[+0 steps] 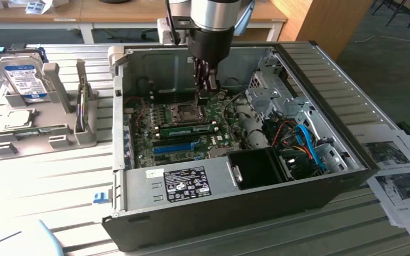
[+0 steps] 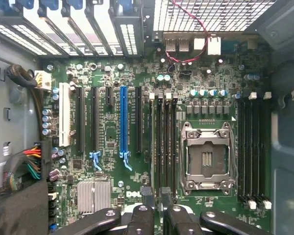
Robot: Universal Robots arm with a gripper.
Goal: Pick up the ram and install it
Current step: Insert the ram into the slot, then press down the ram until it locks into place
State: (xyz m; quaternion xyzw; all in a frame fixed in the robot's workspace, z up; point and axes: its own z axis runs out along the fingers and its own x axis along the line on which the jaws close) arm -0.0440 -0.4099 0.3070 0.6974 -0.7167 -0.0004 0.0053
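Robot gripper (image 1: 203,92) hangs inside the open PC case (image 1: 347,160), above the motherboard (image 2: 112,132), by the CPU socket (image 2: 207,159). Fingers nearly shut, nothing held. Ram (image 1: 188,129) already seated in its slot; install looks done.

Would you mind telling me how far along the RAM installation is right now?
Done, apparently: the ram sits in place on the motherboard beside the CPU socket. In hand: nothing; the end effector hangs nearly shut above the board. Left: whether the ram is fully latched cannot be told.
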